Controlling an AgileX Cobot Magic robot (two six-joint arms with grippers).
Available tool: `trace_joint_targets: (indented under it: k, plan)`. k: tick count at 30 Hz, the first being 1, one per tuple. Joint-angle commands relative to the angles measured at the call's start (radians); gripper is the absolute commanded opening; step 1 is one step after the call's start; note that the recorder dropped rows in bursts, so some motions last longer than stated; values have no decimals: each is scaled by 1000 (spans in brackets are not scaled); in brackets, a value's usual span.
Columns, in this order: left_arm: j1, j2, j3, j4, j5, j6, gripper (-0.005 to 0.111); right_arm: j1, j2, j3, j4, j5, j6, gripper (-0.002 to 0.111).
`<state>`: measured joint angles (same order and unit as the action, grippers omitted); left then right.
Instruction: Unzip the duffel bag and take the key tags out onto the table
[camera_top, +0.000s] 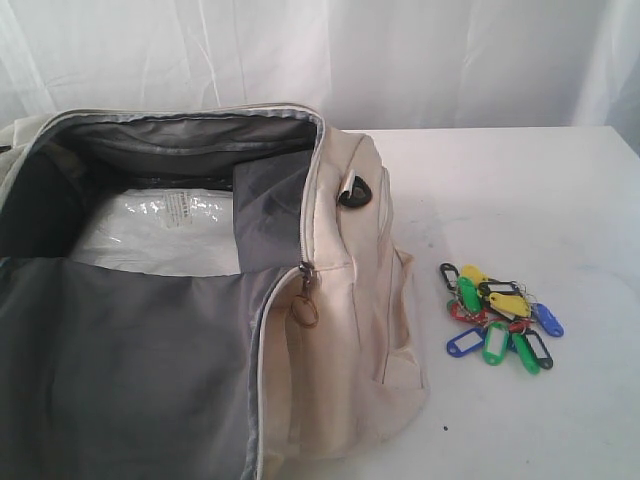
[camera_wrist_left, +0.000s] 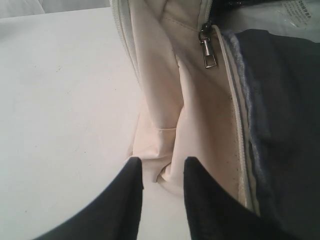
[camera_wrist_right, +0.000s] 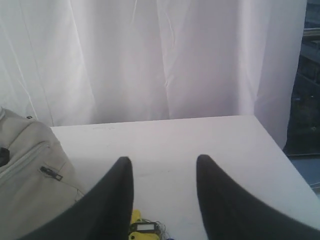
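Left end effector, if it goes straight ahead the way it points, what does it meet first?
Probably the large cream fabric duffel bag, its creased side panel just ahead; depth is unclear.

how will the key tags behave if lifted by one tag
The key tags look like small plastic pieces loosely ringed together, so they would probably dangle floppily. Likely light; pushed across the smooth table, they may slide.

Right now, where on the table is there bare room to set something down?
The table is bare from the key tags back to the curtain. Crowded: the narrow strip between those tags and the duffel bag.
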<state>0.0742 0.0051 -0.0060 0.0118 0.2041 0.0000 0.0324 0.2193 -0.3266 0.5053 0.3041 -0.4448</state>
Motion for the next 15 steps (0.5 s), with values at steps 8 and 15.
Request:
trace_joint_targets:
  k: [8,15]
  plan:
    - [-5,-5,6,-12,-2,0,34,-11,-79,149,-449,-128,508,39]
    - [-5,-5,6,-12,-2,0,34,-11,-171,292,-543,-247,577,39]
